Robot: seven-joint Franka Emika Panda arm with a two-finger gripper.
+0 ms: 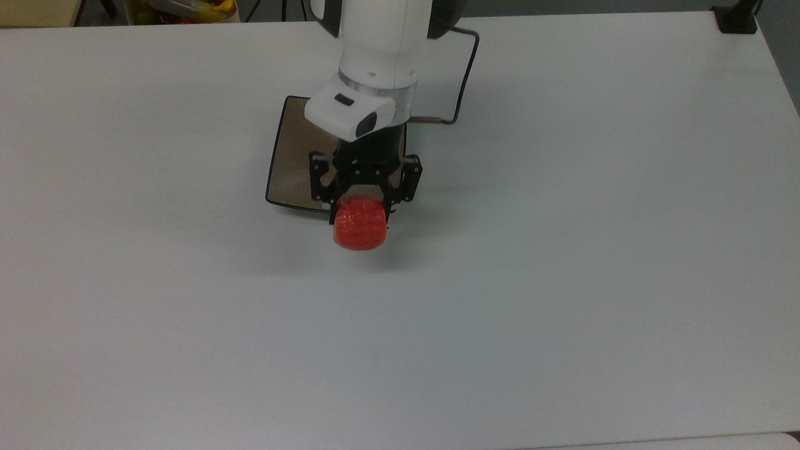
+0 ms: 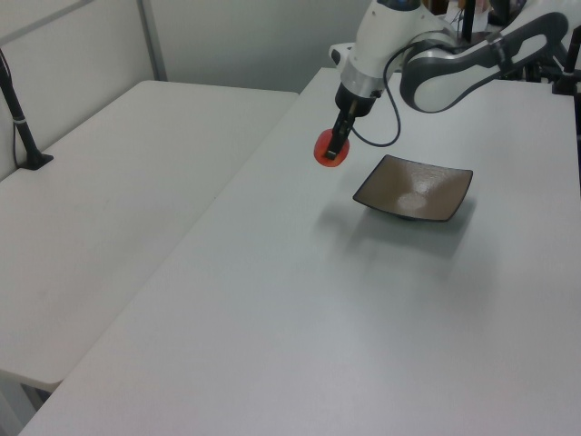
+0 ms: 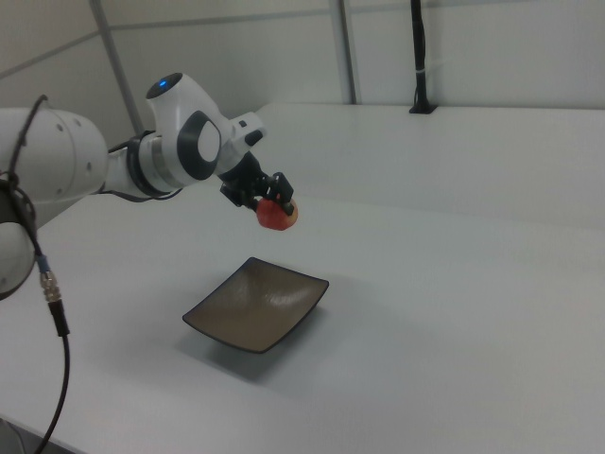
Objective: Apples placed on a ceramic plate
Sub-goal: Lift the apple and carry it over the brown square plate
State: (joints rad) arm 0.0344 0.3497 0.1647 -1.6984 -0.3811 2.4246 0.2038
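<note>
Hand (image 1: 361, 203) pinching the apple (image 1: 360, 230), lifted clear of the bench (image 1: 562, 281), above the ceramic plate's (image 2: 413, 186) edge nearest the top view's bottom. Plate sits mid-bench toward the far edge in the top view.
</note>
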